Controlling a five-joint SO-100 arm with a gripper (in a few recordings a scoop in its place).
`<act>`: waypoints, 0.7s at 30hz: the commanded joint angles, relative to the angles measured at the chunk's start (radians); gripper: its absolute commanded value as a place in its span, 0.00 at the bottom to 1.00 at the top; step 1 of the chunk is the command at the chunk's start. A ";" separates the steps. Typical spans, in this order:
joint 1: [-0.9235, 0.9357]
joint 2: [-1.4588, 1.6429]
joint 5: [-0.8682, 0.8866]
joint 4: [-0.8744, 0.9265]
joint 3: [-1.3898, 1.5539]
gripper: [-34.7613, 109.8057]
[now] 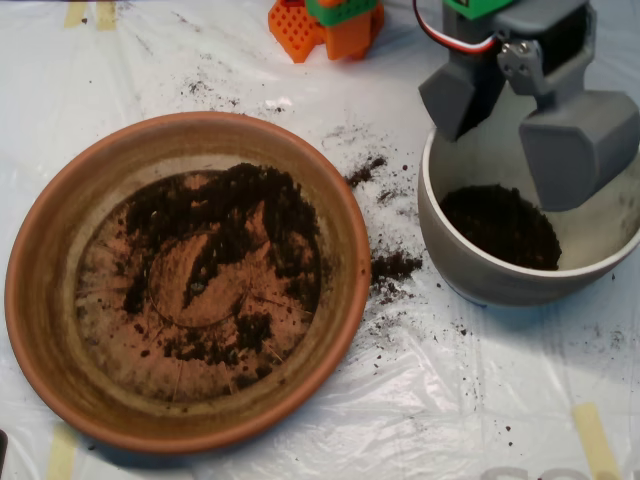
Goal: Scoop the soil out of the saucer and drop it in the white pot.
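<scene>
soil (225, 262): mostly in saucer (60, 330), ringed around bare centre; second heap already in white pot (470, 275)
gripper (520, 130): halves spread apart, above pot, nothing visibly held
bearing: saucer soil lies left and lower of gripper
spill: crumbs on worktop (400, 400) between the two

Tool (525, 125): matt grey plastic, smooth shells. Directly under it, white pot (500, 275): smooth ceramic-looking wall, faint sheen, greyish outside. Soil (225, 235): dark, crumbly, matt, rough clumps plus fine crumbs. Saucer (60, 290), left of tool: unglazed terracotta look, matt, stained bottom. Desk (470, 400) covered in glossy, wrinkled clear plastic sheet. Orange block (325, 28) up-left of tool: plastic, perforated face.
</scene>
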 commanded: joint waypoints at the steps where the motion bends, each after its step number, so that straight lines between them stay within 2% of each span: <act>1: -0.009 0.160 0.015 0.009 -0.094 0.47; 6: 0.064 0.193 0.046 0.009 -0.121 0.47; 14: 0.357 0.238 -0.032 0.006 -0.054 0.48; 21: 0.620 0.348 -0.097 -0.212 0.365 0.48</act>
